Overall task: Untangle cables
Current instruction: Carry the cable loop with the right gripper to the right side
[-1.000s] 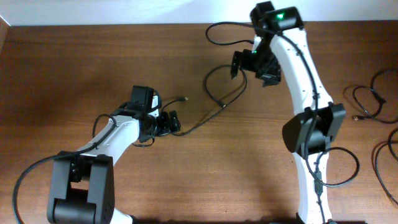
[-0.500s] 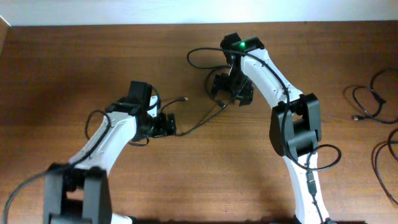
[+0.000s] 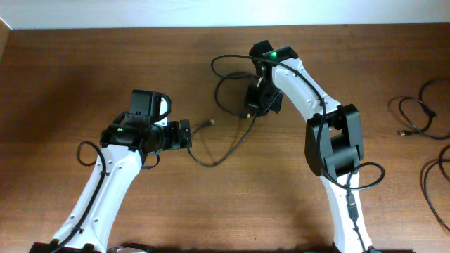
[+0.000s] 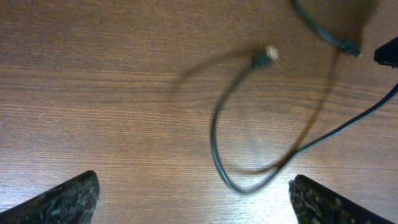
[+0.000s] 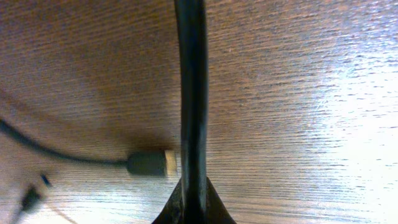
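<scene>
A thin black cable (image 3: 226,150) lies in the middle of the table. It runs from a small plug (image 3: 209,124) down through a bend and up to my right gripper (image 3: 255,107), with a loop (image 3: 223,83) behind it. My right gripper (image 5: 193,202) is shut on the cable (image 5: 189,74), which stretches straight away from the jaws; a plug (image 5: 149,163) lies on the wood just left of it. My left gripper (image 3: 188,133) stands open left of the plug. In the left wrist view the gripper (image 4: 196,205) holds nothing, and the cable's bend (image 4: 216,149) and plug (image 4: 267,55) lie ahead.
More black cables (image 3: 416,116) lie coiled at the table's right edge, with another strand (image 3: 434,179) below them. The arms' own thick cables hang beside each arm. The white wall borders the table's far edge (image 3: 140,28).
My right gripper has closed on the cable near the loop. The left arm has drawn back to the left, and the cable's bend now sags lower between the arms.
</scene>
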You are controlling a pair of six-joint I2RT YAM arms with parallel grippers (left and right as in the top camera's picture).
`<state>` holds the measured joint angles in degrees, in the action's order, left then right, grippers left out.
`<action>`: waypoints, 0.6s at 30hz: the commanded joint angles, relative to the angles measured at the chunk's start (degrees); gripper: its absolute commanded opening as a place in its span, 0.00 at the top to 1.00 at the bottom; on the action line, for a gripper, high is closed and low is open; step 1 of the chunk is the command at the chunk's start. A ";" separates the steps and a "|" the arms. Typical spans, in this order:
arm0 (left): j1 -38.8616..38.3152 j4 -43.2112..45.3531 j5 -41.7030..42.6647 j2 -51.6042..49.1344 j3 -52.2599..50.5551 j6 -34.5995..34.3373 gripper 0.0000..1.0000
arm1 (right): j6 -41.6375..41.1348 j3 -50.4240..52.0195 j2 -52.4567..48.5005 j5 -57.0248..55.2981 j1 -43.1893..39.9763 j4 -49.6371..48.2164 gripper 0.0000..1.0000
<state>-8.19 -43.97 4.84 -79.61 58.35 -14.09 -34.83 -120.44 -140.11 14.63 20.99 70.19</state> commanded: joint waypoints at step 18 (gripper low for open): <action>0.04 -0.11 -0.81 0.57 0.90 0.94 0.01 | 2.82 -16.39 -0.07 3.43 -24.04 0.33 0.96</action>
<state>-8.19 -44.01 4.43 -79.61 58.35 -14.09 -32.32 -135.59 -140.38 17.21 0.23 71.09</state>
